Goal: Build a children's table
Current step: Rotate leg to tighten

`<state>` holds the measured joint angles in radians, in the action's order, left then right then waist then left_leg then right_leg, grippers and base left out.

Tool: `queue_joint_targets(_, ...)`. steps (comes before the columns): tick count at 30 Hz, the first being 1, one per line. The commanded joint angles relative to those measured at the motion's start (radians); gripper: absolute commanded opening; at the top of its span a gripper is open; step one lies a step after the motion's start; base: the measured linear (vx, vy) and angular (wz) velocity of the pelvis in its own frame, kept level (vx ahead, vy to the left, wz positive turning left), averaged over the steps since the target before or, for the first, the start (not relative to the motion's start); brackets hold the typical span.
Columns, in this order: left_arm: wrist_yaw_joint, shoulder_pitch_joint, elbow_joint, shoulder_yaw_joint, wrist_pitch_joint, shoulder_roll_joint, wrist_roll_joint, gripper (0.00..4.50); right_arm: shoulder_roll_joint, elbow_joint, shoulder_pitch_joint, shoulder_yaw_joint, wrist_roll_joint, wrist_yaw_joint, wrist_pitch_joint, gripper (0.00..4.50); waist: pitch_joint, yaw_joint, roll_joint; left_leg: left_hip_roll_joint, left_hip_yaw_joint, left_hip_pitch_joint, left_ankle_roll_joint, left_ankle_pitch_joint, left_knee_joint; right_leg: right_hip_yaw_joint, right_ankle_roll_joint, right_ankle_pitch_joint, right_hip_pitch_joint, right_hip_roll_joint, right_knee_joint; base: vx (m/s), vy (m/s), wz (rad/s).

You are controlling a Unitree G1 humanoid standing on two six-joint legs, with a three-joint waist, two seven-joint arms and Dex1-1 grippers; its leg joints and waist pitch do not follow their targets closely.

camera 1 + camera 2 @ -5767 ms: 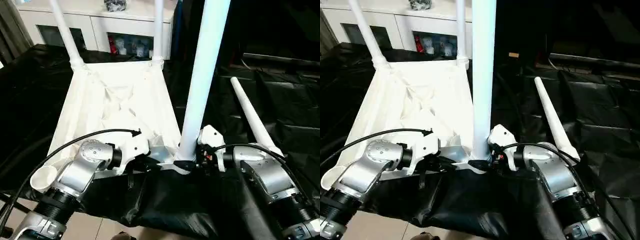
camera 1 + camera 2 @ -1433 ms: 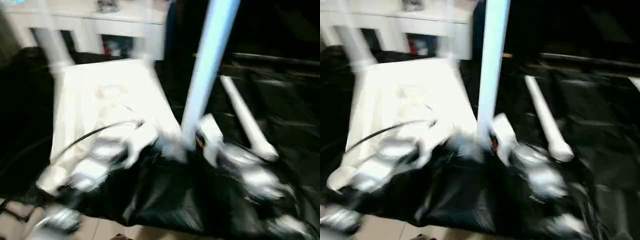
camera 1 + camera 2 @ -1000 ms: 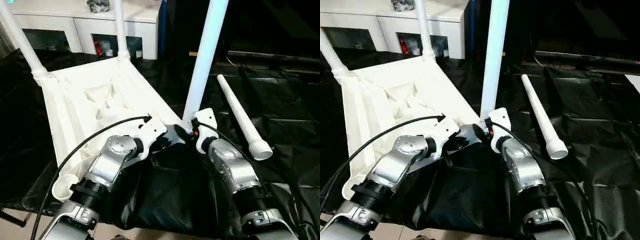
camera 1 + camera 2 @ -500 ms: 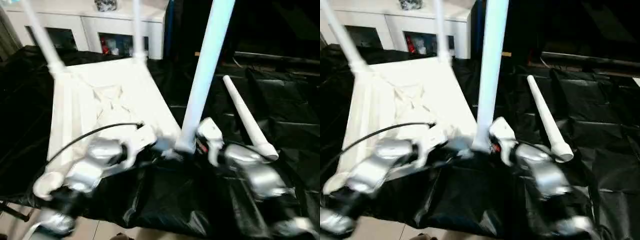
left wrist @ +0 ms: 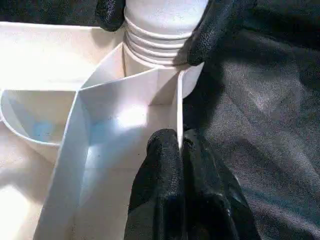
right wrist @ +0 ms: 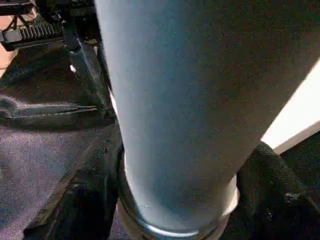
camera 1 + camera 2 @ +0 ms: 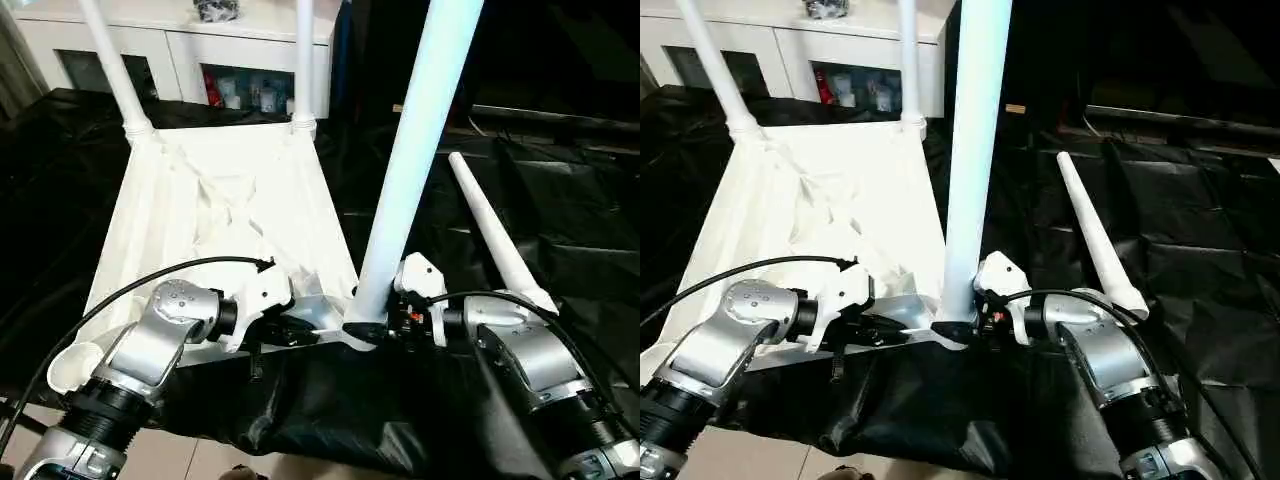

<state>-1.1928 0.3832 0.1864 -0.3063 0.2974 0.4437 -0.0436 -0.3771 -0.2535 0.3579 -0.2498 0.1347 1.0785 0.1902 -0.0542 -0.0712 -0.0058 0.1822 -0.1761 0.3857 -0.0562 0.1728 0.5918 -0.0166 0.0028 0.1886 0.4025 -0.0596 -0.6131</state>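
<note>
The white table top point(image 7: 230, 220) lies upside down on black cloth, with two legs point(image 7: 110, 60) point(image 7: 303, 60) standing in its far corner sockets. A third leg point(image 7: 410, 170) stands upright in the near right corner. My right gripper point(image 7: 365, 330) is shut on this leg's ribbed base, with its black fingers point(image 5: 215, 25) on either side. My left gripper point(image 7: 290, 330) is just left of that corner, shut on the thin raised rim point(image 5: 178, 105). A fourth leg point(image 7: 495, 245) lies loose on the cloth to the right. The near left corner socket point(image 7: 70, 365) is open.
A white cabinet point(image 7: 200, 50) stands behind the table. Crumpled black cloth point(image 7: 560, 180) covers the surface all around and hangs over the front edge, with light floor point(image 7: 170, 455) below it.
The view has swung left and back over the last second. Both grippers hold the same near right corner and the leg still stands upright there.
</note>
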Motion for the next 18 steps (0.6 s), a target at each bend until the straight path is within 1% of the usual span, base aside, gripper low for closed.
queue_joint_targets(1,0.033,0.016,-0.033,-0.012,-0.029,-0.040,-0.005,0.00,0.020,0.030,-0.005,-0.037,0.006,0.010,0.008,2.71,0.063,0.001,-0.008,0.043,0.008,-0.021,0.046,0.199,-0.068,0.031,-0.222,0.178,-0.038,-0.067,0.069,0.000,0.000,0.00)
queue_joint_targets(3,0.079,0.026,-0.012,-0.007,-0.034,-0.056,0.014,0.00,0.037,0.018,-0.006,-0.030,-0.006,-0.031,0.010,2.70,0.062,-0.001,-0.009,0.043,0.008,-0.021,0.040,0.199,-0.069,0.031,-0.217,0.188,-0.038,-0.066,0.071,0.000,0.000,0.00)
queue_joint_targets(5,0.157,0.048,0.025,0.003,-0.029,-0.089,0.036,0.00,0.078,-0.030,0.007,-0.009,-0.034,-0.136,0.018,2.70,0.062,0.000,-0.010,0.041,0.008,-0.021,0.035,0.202,-0.069,0.031,-0.212,0.203,-0.039,-0.066,0.072,0.000,0.000,0.00)
queue_joint_targets(6,0.204,0.062,0.046,0.011,-0.023,-0.110,0.047,0.00,0.104,-0.065,0.018,0.004,-0.057,-0.209,0.020,2.70,0.058,0.004,-0.010,0.038,0.008,-0.022,0.017,0.224,-0.070,0.031,-0.200,0.262,-0.034,-0.067,0.079,0.000,0.000,0.00)
queue_joint_targets(7,0.252,0.078,0.069,0.017,-0.021,-0.133,0.059,0.00,0.134,-0.104,0.032,0.020,-0.076,-0.289,0.025,2.70,0.058,0.004,-0.010,0.038,0.008,-0.022,0.017,0.224,-0.070,0.031,-0.200,0.262,-0.034,-0.067,0.079,0.000,0.000,0.00)
queue_joint_targets(8,0.280,0.087,0.082,0.021,-0.019,-0.148,0.067,0.00,0.151,-0.129,0.041,0.030,-0.087,-0.338,0.028,2.70,0.059,0.009,-0.011,0.037,0.010,-0.024,0.001,0.245,-0.071,0.030,-0.189,0.312,-0.032,-0.067,0.082,0.000,0.000,0.00)
queue_joint_targets(9,0.315,0.098,0.098,0.021,-0.014,-0.166,0.078,0.00,0.173,-0.153,0.051,0.041,-0.092,-0.384,0.034,2.69,0.058,0.016,-0.012,0.037,0.015,-0.021,-0.014,0.266,-0.074,0.029,-0.171,0.354,-0.035,-0.069,0.084,0.000,0.000,0.00)
queue_joint_targets(10,0.368,0.116,0.124,0.023,-0.001,-0.201,0.089,0.00,0.213,-0.194,0.067,0.061,-0.094,-0.464,0.039,2.69,0.058,0.018,-0.011,0.036,0.013,-0.021,-0.016,0.269,-0.075,0.030,-0.167,0.360,-0.032,-0.068,0.086,0.000,0.000,0.00)
queue_joint_targets(11,0.386,0.122,0.132,0.024,0.003,-0.214,0.092,0.00,0.227,-0.207,0.072,0.068,-0.096,-0.489,0.041,2.69,0.058,0.021,-0.012,0.035,0.016,-0.023,-0.020,0.285,-0.074,0.029,-0.160,0.379,-0.031,-0.068,0.089,0.000,0.000,0.00)
queue_joint_targets(12,0.451,0.145,0.164,0.025,0.018,-0.260,0.106,0.00,0.282,-0.256,0.094,0.098,-0.093,-0.589,0.055,2.69,0.059,0.022,-0.012,0.036,0.015,-0.023,-0.021,0.282,-0.074,0.029,-0.159,0.377,-0.031,-0.069,0.088,0.000,0.000,0.00)
queue_joint_targets(13,0.459,0.148,0.168,0.025,0.019,-0.266,0.108,0.00,0.290,-0.262,0.098,0.101,-0.093,-0.602,0.055,2.69,0.059,0.026,-0.007,0.035,0.015,-0.023,-0.024,0.286,-0.074,0.031,-0.159,0.376,-0.027,-0.068,0.090,0.000,0.000,0.00)
queue_joint_targets(14,0.497,0.165,0.191,0.023,0.024,-0.301,0.115,0.00,0.329,-0.295,0.117,0.109,-0.101,-0.668,0.051,2.69,0.060,0.025,-0.008,0.034,0.017,-0.022,-0.023,0.283,-0.074,0.030,-0.158,0.370,-0.031,-0.069,0.089,0.000,0.000,0.00)
queue_joint_targets(15,0.522,0.178,0.209,0.023,0.025,-0.328,0.119,0.00,0.354,-0.318,0.131,0.102,-0.117,-0.707,0.035,2.69,0.062,0.029,-0.007,0.034,0.015,-0.022,-0.023,0.268,-0.074,0.030,-0.162,0.341,-0.030,-0.067,0.089,0.000,0.000,0.00)
queue_joint_targets(17,0.528,0.184,0.220,0.024,0.020,-0.340,0.119,0.00,0.363,-0.329,0.138,0.095,-0.135,-0.718,0.018,2.69,0.063,0.030,-0.008,0.034,0.016,-0.019,-0.017,0.259,-0.073,0.030,-0.167,0.313,-0.034,-0.067,0.086,0.000,0.000,0.00)
queue_joint_targets(18,0.520,0.188,0.226,0.021,0.012,-0.346,0.118,0.00,0.371,-0.337,0.143,0.098,-0.130,-0.704,0.004,3.04,0.064,0.029,-0.009,0.034,0.013,-0.017,-0.003,0.246,-0.071,0.030,-0.174,0.272,-0.035,-0.067,0.085,0.000,0.000,0.00)
